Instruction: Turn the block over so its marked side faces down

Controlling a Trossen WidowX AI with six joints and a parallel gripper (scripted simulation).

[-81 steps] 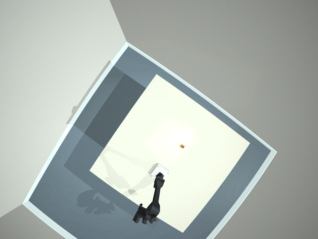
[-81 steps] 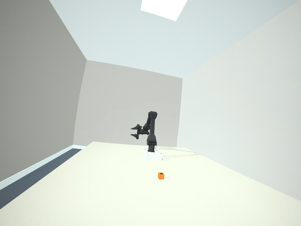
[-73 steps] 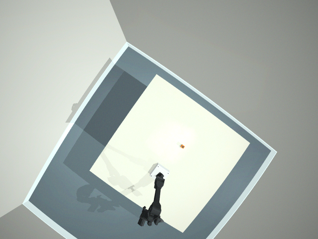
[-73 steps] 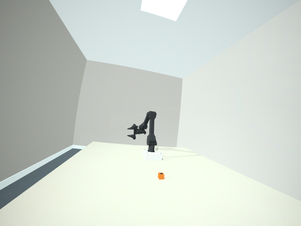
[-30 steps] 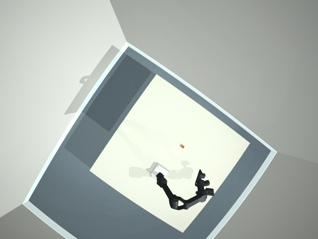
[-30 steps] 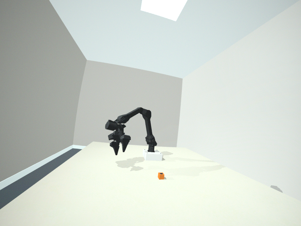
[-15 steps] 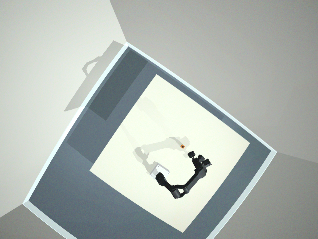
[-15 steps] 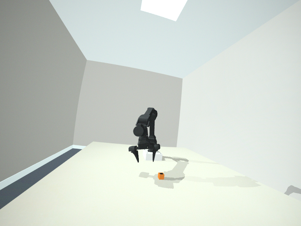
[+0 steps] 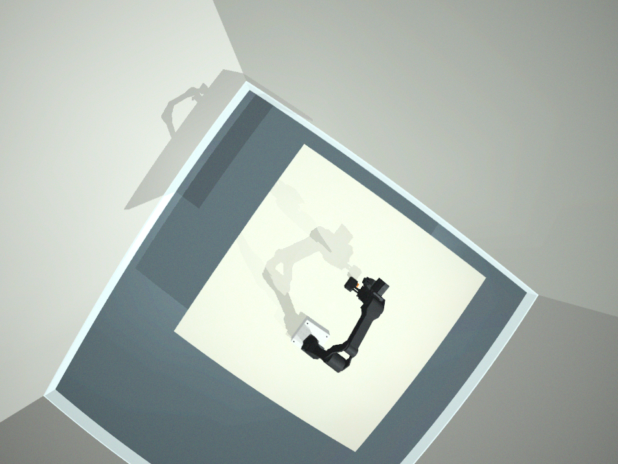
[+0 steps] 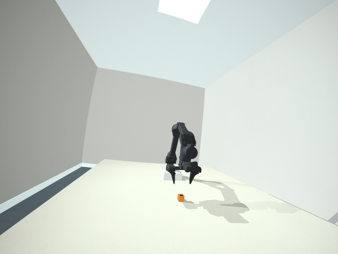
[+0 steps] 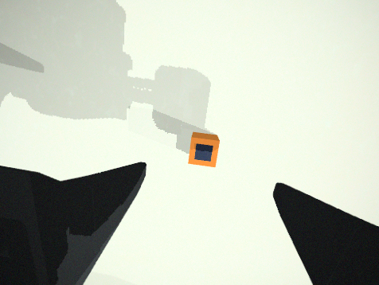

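Note:
A small orange block (image 9: pixel 357 284) (image 10: pixel 180 198) (image 11: pixel 203 162) rests on the cream table (image 9: pixel 424 299) (image 10: pixel 109 218) (image 11: pixel 298 80). Its dark square mark faces up, as the exterior view and the wrist view show. My gripper (image 9: pixel 359 282) (image 10: pixel 181 183) (image 11: pixel 209 178) is open and empty, pointing down above the table. Its fingertips are higher than the block. In the wrist view the block appears between the two fingers and a little beyond their tips. In the top view the gripper hides most of the block. The block's underside is hidden.
The arm's white base (image 9: pixel 318 329) (image 10: pixel 172 176) stands on the table behind the block, as the exterior view shows. The arm's shadow lies on the table beside the block. Dark floor (image 9: pixel 149 349) surrounds the table in the top view.

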